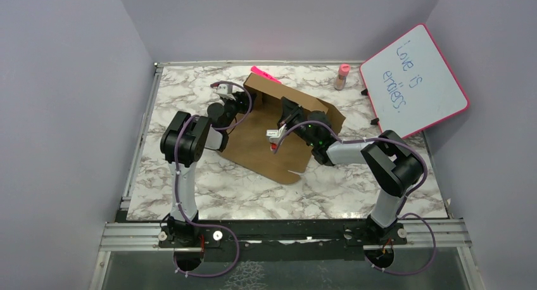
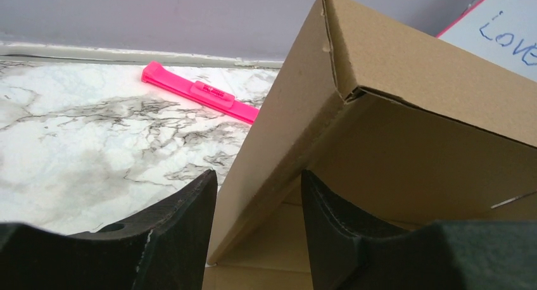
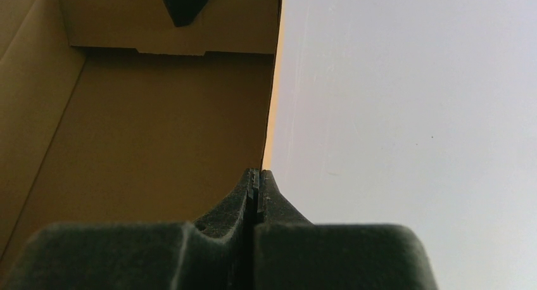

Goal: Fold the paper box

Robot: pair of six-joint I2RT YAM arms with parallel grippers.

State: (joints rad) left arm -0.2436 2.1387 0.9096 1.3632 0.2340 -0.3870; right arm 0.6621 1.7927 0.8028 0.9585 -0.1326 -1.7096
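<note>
Two walls of the plain brown cardboard box stand raised: the left end effector straddles one, open, while the right end effector, closed, seemingly braces another.

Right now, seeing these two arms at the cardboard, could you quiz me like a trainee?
1. True or false: the right fingers are shut.
2. What lies beyond the paper box? A: scissors. B: a pink stick. C: a cup.
3. What stands between the left fingers?
Key: 1 true; 2 B; 3 the paper box's raised side wall.
</note>
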